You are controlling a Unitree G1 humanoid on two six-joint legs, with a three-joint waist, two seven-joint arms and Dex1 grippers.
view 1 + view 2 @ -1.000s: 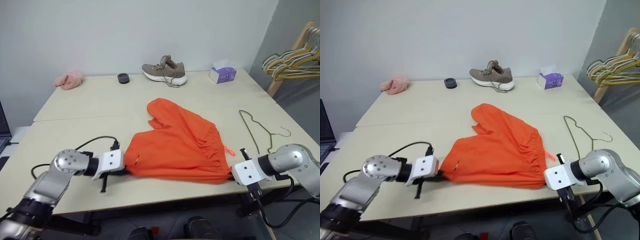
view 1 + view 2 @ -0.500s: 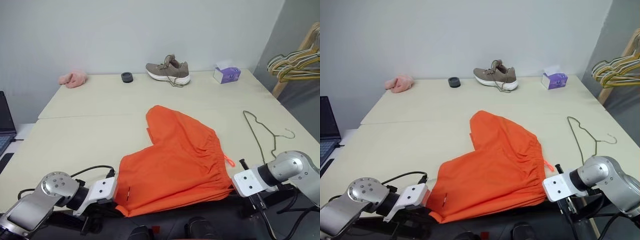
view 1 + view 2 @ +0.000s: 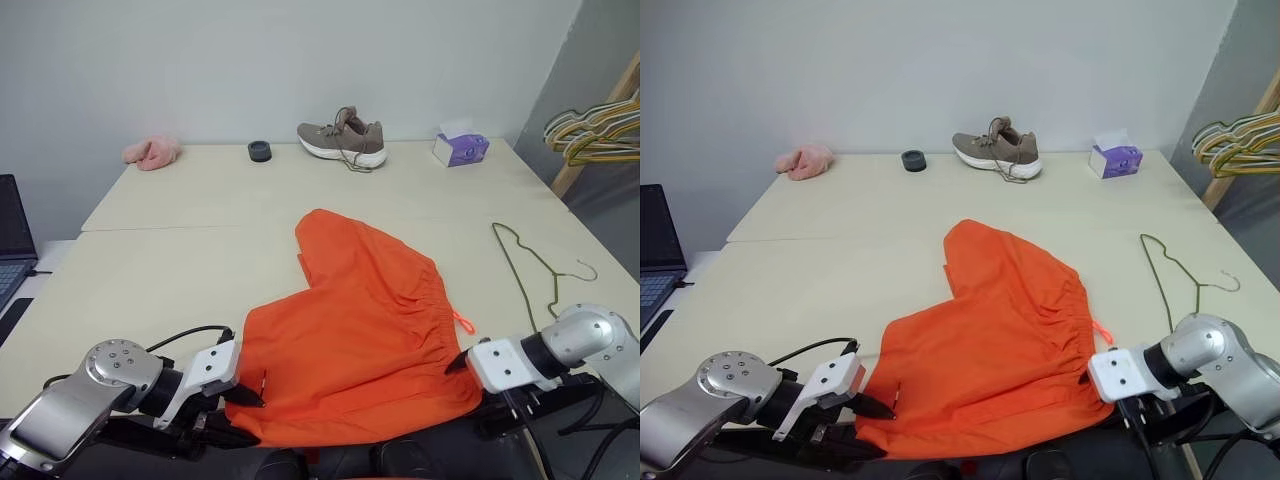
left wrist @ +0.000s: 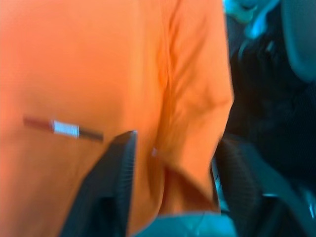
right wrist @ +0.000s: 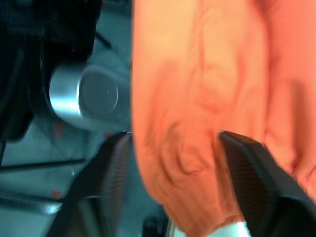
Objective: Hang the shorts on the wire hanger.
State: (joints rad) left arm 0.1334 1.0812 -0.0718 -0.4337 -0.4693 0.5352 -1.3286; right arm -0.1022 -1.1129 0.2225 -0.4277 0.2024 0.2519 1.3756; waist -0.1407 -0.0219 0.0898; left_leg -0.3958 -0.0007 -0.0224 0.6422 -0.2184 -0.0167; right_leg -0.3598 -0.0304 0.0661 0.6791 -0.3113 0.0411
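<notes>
The orange shorts (image 3: 365, 320) lie flat on the table, waistband to the right, their near hem hanging over the front edge. My left gripper (image 3: 245, 390) is at the hem's left corner, open, its black fingers (image 4: 116, 182) spread either side of the cloth. At the waistband's near right corner my right gripper (image 3: 455, 362) is open too, and orange fabric lies between its fingers (image 5: 254, 182). The thin wire hanger (image 3: 525, 265) lies flat on the table right of the shorts, hook toward the right edge.
A brown shoe (image 3: 342, 138), a purple tissue box (image 3: 460, 148), a small black round object (image 3: 259, 151) and a pink fluffy cloth (image 3: 152, 152) line the table's far side. A bunch of hangers (image 3: 600, 125) hangs at the right. A laptop (image 3: 12, 235) sits off the left edge.
The shorts were dragged toward the near edge and spread flatter, hem now over the edge. Both grippers, shut on the cloth before, now stand open. The camera view has shifted.
</notes>
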